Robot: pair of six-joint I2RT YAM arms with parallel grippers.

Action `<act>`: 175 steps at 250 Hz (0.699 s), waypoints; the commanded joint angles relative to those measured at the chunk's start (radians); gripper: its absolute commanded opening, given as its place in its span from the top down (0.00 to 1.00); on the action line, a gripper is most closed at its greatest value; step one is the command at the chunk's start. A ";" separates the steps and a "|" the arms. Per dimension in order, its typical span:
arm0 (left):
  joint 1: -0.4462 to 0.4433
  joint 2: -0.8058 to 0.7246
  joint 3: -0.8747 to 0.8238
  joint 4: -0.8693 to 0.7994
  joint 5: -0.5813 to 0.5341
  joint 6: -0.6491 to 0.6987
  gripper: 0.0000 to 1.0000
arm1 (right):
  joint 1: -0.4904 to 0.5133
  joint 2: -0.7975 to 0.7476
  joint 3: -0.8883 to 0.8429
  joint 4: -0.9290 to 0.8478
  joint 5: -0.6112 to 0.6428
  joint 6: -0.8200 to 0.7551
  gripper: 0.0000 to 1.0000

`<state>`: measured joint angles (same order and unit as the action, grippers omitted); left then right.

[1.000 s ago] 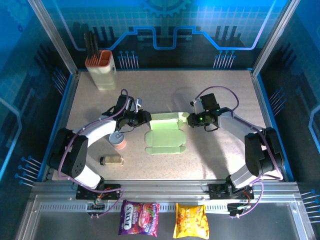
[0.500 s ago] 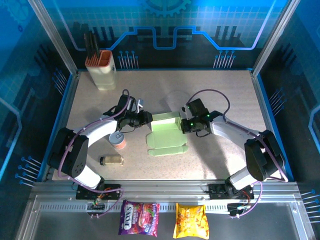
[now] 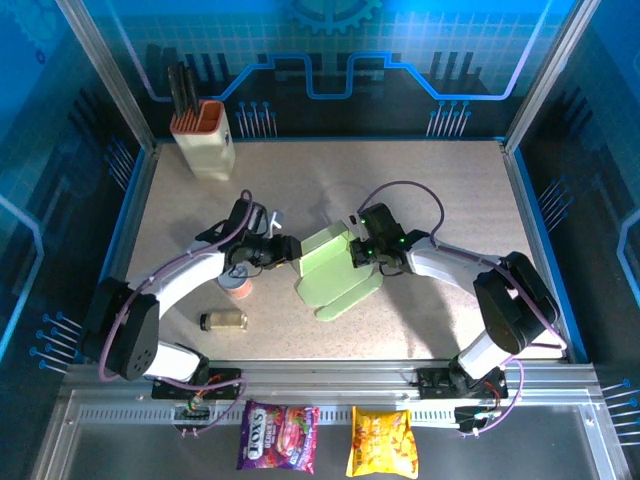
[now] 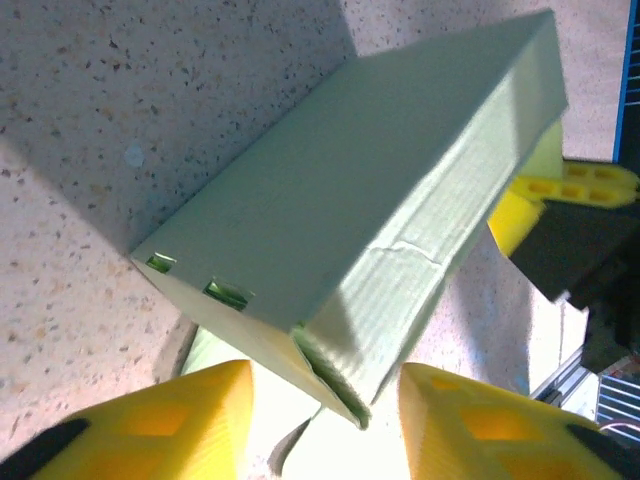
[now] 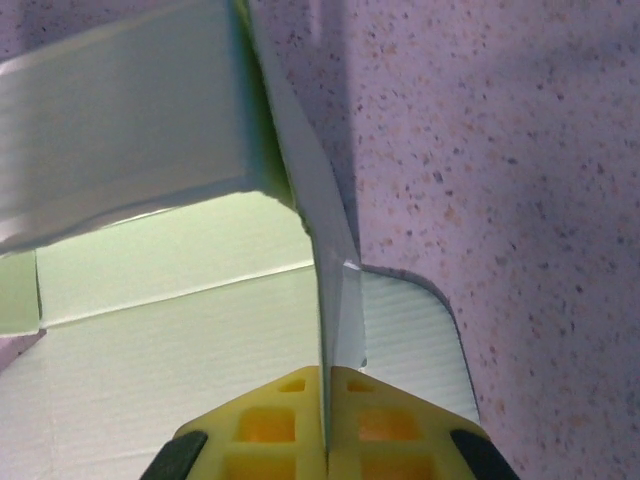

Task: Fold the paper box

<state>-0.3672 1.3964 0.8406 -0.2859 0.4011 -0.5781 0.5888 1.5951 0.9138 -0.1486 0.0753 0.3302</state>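
Since a second ago the right arm has moved inward and the left gripper toward the front, and the paper box [image 3: 335,272], already partly folded then, now sits askew at the middle of the worktop [image 3: 430,190]. One thin flap is pinched in the right end effector [image 5: 326,380]. The left end effector [image 4: 318,395] is spread, straddling a box corner. If the arms pull apart, the flap could tear or the unheld corner could slip free. The box's underside and far flaps are hidden.

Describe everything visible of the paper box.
The box is pale mint-green thin card with a ribbed look. It is partly folded: one panel is raised and tilted, and the rest lies flat on the speckled table. The right end effector pinches an upright flap. One corner sits inside the open left end effector.
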 commanded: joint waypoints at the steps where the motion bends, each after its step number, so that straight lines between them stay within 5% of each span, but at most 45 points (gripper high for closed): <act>1: -0.007 -0.079 -0.005 -0.103 -0.062 0.035 0.49 | 0.011 0.035 -0.013 0.022 0.012 -0.074 0.95; 49: 0.006 -0.140 0.026 -0.137 -0.160 0.062 0.37 | 0.013 0.045 0.006 0.018 -0.001 -0.127 0.94; 117: 0.016 0.048 0.122 -0.087 -0.045 0.082 0.38 | 0.018 0.073 0.030 0.063 -0.048 -0.235 0.93; 175: 0.016 0.143 0.132 0.012 0.087 0.025 0.48 | 0.024 0.115 0.073 0.108 -0.138 -0.323 0.92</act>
<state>-0.3553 1.5200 0.9585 -0.3397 0.3801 -0.5278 0.5907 1.6684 0.9501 -0.0547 0.0101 0.0837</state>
